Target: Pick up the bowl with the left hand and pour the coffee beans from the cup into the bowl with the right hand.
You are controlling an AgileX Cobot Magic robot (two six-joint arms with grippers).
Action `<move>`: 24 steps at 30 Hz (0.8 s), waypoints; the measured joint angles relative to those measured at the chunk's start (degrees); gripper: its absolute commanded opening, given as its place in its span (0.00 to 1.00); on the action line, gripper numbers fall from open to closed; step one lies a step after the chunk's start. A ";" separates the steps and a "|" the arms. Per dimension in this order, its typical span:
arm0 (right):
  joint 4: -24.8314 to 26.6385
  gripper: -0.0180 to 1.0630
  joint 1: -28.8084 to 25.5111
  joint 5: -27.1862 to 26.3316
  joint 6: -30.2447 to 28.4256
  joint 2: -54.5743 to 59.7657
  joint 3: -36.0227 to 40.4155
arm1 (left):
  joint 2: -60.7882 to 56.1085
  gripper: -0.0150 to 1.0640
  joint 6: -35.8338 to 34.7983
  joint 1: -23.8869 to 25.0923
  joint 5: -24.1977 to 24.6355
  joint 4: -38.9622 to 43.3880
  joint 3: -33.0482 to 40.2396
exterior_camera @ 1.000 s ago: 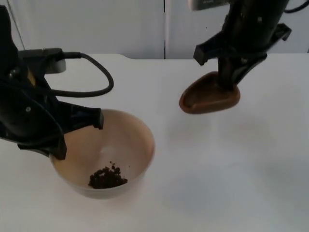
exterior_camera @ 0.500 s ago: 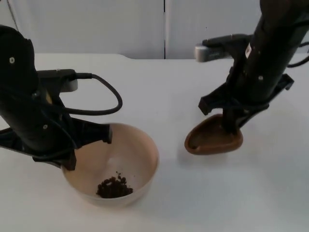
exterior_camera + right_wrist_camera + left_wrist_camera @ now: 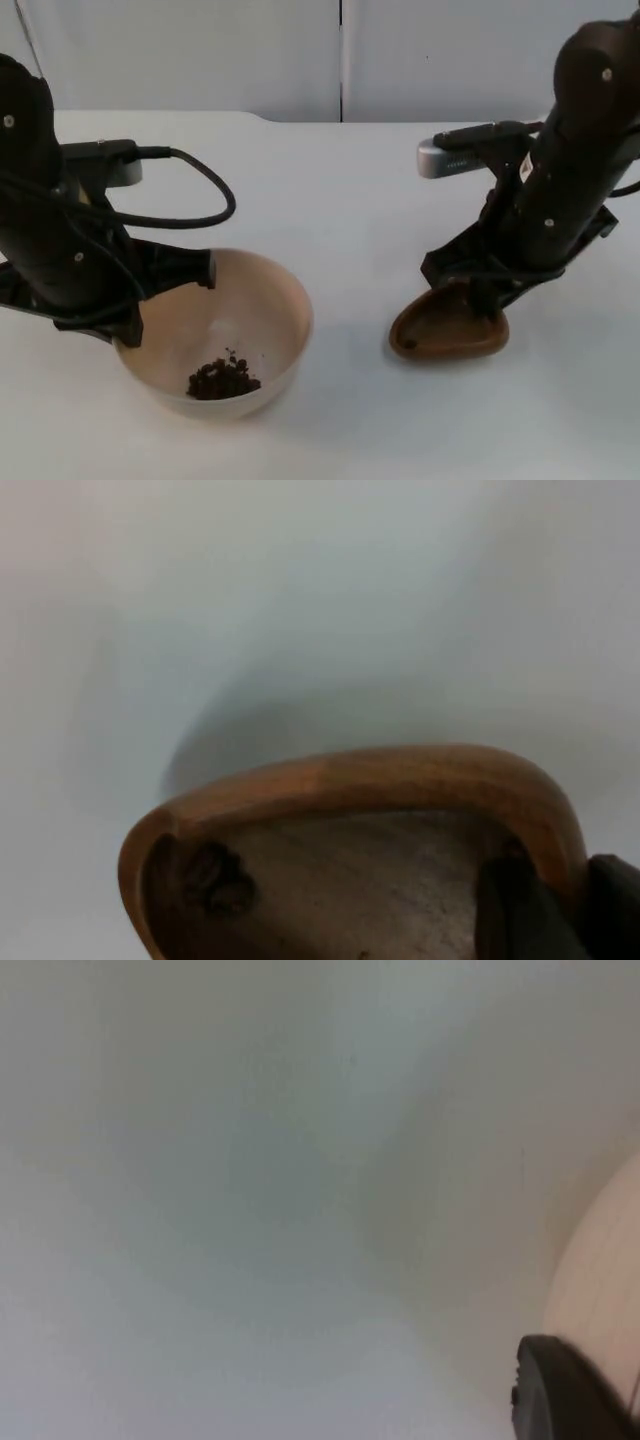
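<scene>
A beige bowl [image 3: 250,305] sits low at the front left with a small heap of dark coffee beans [image 3: 222,378] in its bottom. My left gripper [image 3: 128,318] is shut on the bowl's left rim; the bowl's pale wall [image 3: 603,1260] shows beside a black fingertip [image 3: 560,1400] in the left wrist view. A brown wooden cup [image 3: 448,333] is mouth up, just above or on the table at the right. My right gripper [image 3: 485,298] is shut on its rim. The cup's rim [image 3: 350,778] curves over a nearly bare inside with a bean [image 3: 222,880] left in it.
The white table [image 3: 350,200] stretches between the two arms and ends at the grey partition wall [image 3: 200,50] behind. The bowl and the cup stand roughly a hand's width apart.
My right arm has carried the cup down and toward the front, away from the bowl. The left arm and bowl shifted slightly; the beans stay in the bowl.
</scene>
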 measured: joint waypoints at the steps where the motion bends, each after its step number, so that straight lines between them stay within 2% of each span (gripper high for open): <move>1: 0.00 0.02 0.00 -0.44 0.29 0.00 0.30 | 0.00 0.01 0.00 0.00 -0.12 0.00 0.00; 10: 0.00 0.02 0.00 -4.73 0.68 0.00 3.17 | 0.00 0.01 0.00 0.00 -0.36 0.71 0.00; 24: 0.00 0.02 0.00 -5.45 1.07 0.00 3.19 | 0.00 0.01 0.15 0.00 -1.13 2.34 0.00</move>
